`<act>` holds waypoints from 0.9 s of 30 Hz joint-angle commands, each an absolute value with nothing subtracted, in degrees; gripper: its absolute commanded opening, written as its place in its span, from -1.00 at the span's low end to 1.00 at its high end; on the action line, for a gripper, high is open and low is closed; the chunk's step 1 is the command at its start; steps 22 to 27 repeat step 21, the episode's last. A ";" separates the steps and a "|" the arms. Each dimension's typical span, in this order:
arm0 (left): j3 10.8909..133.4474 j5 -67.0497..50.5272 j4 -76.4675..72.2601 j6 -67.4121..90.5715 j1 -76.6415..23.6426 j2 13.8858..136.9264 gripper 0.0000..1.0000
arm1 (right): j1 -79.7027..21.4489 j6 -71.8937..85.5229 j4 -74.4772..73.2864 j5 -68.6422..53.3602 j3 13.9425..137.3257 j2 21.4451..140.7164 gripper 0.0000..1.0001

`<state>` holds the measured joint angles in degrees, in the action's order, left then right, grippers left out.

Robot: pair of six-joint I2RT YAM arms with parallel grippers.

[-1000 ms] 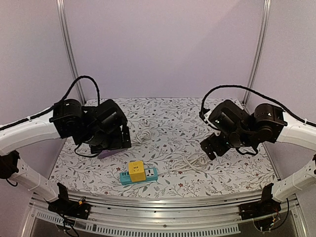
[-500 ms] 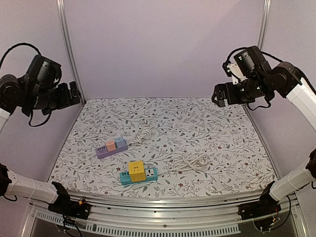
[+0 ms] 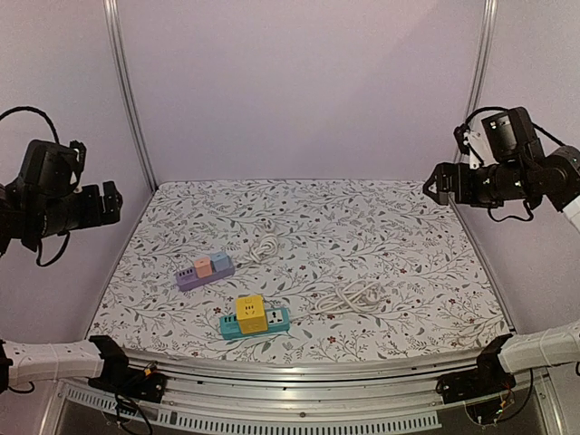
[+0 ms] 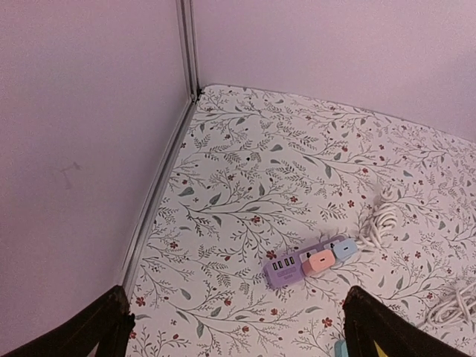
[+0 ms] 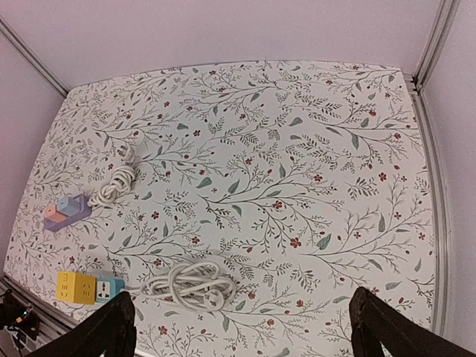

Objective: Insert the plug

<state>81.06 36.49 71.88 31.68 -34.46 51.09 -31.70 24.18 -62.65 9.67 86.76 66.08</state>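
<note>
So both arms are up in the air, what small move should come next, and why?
Probably keep both pincers drawn back and up, clear of the table. They hang open and empty, high above the table, and the coiled white cable's plug lies loose on the right arm's side, near the teal power strip.

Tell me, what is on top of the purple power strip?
A pink block and a blue block sit side by side on the purple power strip. Whatever lies beneath them is covered.
</note>
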 commanded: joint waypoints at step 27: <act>71.37 39.24 62.60 27.90 -33.57 48.32 0.99 | -31.77 26.27 -52.98 12.62 85.12 65.52 0.98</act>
